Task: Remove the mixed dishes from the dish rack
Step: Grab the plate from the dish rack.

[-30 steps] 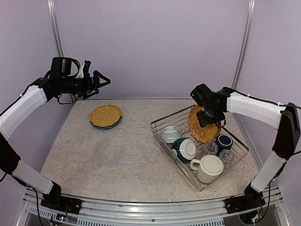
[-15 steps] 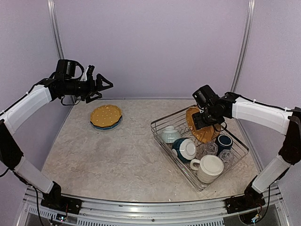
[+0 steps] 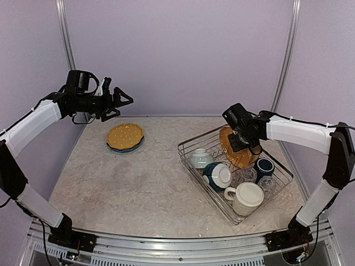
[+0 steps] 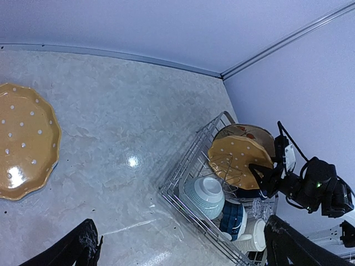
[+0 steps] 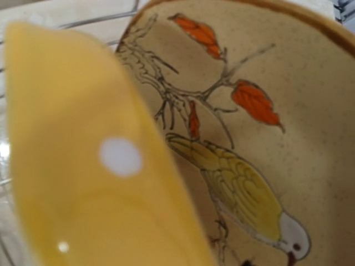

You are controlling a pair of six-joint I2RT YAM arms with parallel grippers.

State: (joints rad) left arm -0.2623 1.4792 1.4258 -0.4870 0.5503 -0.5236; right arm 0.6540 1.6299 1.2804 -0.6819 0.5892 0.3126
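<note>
Far left on the table (image 3: 150, 188), two plates lie outside the rack: an orange dotted plate (image 3: 125, 134) stacked on a blue plate (image 3: 126, 151), of which only the rim shows; everything else sits in the dish rack (image 3: 199, 136) at right, so the task is judged early, with most of it left

Left in the rack: a second orange dotted plate (image 3: 237, 152) on edge at the far end; a cream bird-print plate (image 5: 266, 111) just behind it; pale bowl (image 3: 201, 158); dark-blue bowl (image 3: 217, 175); navy mug (image 3: 264, 166); clear glasses (image 3: 248, 174); large cream mug (image 3: 247, 198) at the near end

Right gripper (image 3: 241, 144) is down at the upper rim of the racked orange plate; its wrist view is filled by that plate at left and the bird-print plate, and shows no fingers, so I cannot tell whether it has a grip; left gripper (image 3: 123, 105) hangs high over the far left, fingers spread wide, empty

In the way: the bird-print plate stands close behind the orange one; rack wires hem in the plate's lower edge; the pale bowl sits near its left; a lift probably has to go straight up
</note>
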